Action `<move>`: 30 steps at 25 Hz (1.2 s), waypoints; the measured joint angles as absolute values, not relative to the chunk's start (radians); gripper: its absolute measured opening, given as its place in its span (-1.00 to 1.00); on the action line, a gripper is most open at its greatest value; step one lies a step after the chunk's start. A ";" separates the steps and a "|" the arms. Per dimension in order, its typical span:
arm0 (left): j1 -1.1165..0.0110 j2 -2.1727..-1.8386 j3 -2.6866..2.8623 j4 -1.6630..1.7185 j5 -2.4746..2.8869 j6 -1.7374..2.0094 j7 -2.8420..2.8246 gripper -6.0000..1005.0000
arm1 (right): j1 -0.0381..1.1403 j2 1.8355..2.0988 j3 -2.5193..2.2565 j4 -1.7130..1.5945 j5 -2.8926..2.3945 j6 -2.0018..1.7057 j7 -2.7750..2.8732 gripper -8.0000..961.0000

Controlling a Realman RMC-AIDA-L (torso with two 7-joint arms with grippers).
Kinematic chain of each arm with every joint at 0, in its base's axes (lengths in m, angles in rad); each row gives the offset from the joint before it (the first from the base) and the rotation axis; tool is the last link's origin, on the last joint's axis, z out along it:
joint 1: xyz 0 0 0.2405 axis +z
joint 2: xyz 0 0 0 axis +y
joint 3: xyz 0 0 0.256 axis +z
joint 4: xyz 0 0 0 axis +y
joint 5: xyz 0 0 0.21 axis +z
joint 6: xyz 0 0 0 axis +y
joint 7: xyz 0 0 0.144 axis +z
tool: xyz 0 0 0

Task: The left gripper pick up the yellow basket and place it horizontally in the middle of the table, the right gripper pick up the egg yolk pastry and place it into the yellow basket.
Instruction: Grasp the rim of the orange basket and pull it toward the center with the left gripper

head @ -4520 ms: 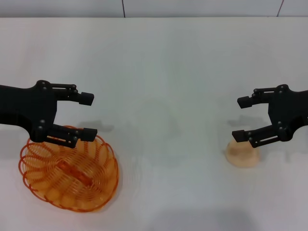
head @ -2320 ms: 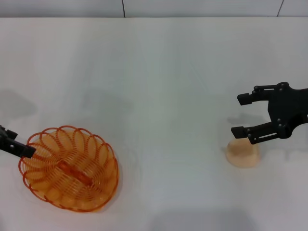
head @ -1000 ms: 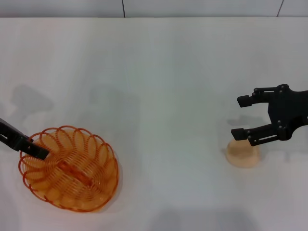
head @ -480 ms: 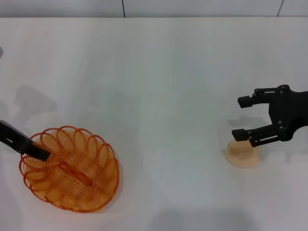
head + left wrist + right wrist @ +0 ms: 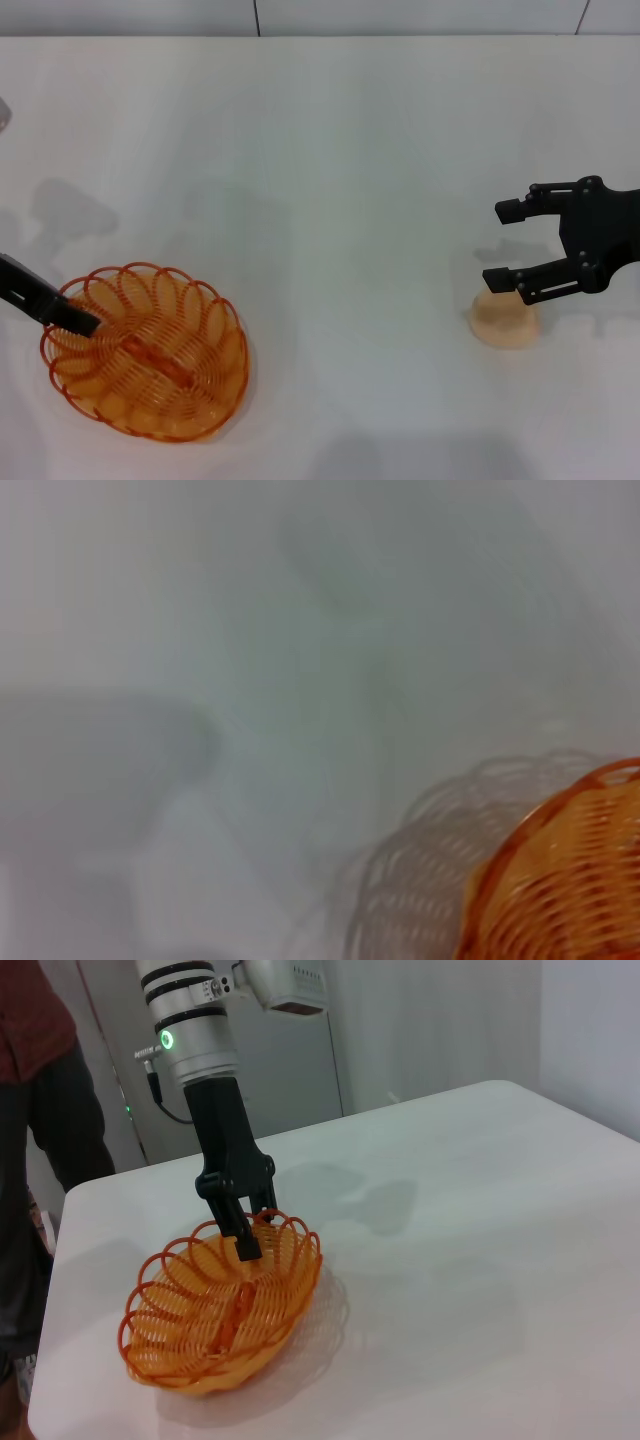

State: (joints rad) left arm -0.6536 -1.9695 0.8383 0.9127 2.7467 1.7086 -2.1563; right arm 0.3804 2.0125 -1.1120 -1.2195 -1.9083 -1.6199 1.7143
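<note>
The yellow basket (image 5: 150, 360) rests on the white table (image 5: 330, 170) at the near left. It also shows in the right wrist view (image 5: 215, 1310) and at the edge of the left wrist view (image 5: 570, 880). My left gripper (image 5: 72, 319) comes in from the left and stands on the basket's left rim. In the right wrist view it (image 5: 248, 1235) points down, closing on the rim. My right gripper (image 5: 504, 246) is open and empty, just above and behind the egg yolk pastry (image 5: 505, 321), which sits on the table at the right.
A person in a dark red top (image 5: 35, 1110) stands beyond the table's left end. The table's far edge (image 5: 320, 38) meets a tiled wall. Bare white tabletop lies between the basket and the pastry.
My left gripper left its place above the basket, swung out left, and came back low onto the basket's left rim. The basket has barely shifted. The right gripper has held still.
</note>
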 joint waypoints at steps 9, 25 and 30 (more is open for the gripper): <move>-0.661 -1.972 0.839 0.913 2.753 1.694 -2.163 -0.54 | 0.381 2.013 -1.112 -1.220 -1.908 -1.620 1.715 0.81; -0.670 -1.971 0.820 0.927 2.708 1.687 -2.186 -0.73 | 0.380 2.013 -1.108 -1.220 -1.908 -1.620 1.714 0.81; -0.665 -1.970 0.815 0.968 2.639 1.690 -2.238 -0.73 | 0.380 2.014 -1.106 -1.220 -1.908 -1.619 1.713 0.81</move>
